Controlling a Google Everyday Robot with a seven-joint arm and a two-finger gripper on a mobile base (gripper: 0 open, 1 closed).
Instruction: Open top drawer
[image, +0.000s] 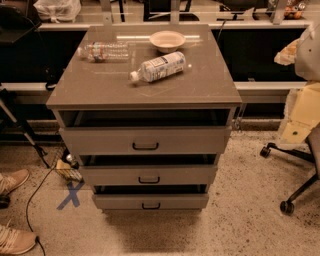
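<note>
Top drawer (100, 141), uppermost of three beneath the desk (90, 92) surface, stands pulled forward with its dark interior exposed; opening appears largely done, fuller extension perhaps remaining. Gripper: outside the view, so its state cannot be told. Beyond: white-labelled bottle (159, 66), bowl (167, 40).

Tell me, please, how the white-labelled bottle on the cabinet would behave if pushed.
The white-labelled bottle lies on its side, so it would probably roll. It looks like thin plastic, likely light and squashy. The end effector is not in view.
</note>
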